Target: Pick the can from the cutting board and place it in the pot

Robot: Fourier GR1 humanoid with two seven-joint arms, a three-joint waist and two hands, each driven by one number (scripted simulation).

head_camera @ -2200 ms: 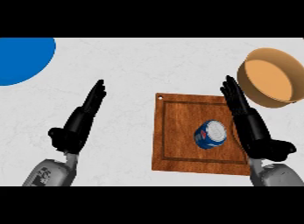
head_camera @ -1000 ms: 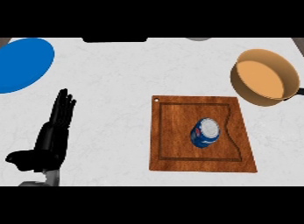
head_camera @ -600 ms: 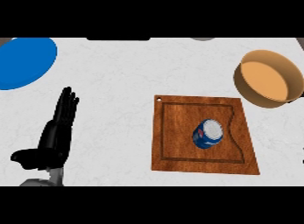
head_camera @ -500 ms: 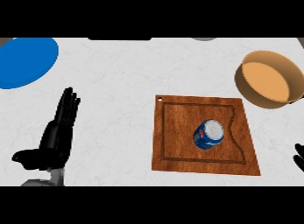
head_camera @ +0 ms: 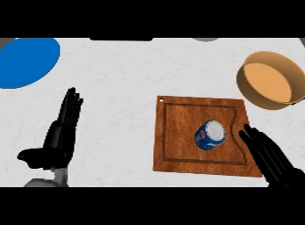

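The can (head_camera: 210, 134) stands near the middle of the wooden cutting board (head_camera: 180, 132), its pale top facing the camera and its blue side showing below, apart from both hands. The pot (head_camera: 272, 81), tan inside with a dark handle running off to the right, sits on the white table (head_camera: 128, 74) just beyond the board's far right corner, so the carry looks short and runs away from the robot and a little to the right. The right hand (head_camera: 271, 158) lies over the board's right edge with its fingers straight and spread, holding nothing; its fingertips are near the can's right side but not touching it. The left hand (head_camera: 60, 136) rests open at the lower left of the view, fingers pointing up, well apart from the board. A blue plate (head_camera: 23, 61) sits at the far left and plays no part in the task. The can is probably light and stiff, with a smooth round wall that could slide or roll if nudged from one side only, so it seems best taken around the middle of its body, with fingers on one side and the thumb opposite, rather than by the rim. From this steep angle it is hard to tell how tall the can is, so the height of the hold is a guess. The grasp has not yet been made.
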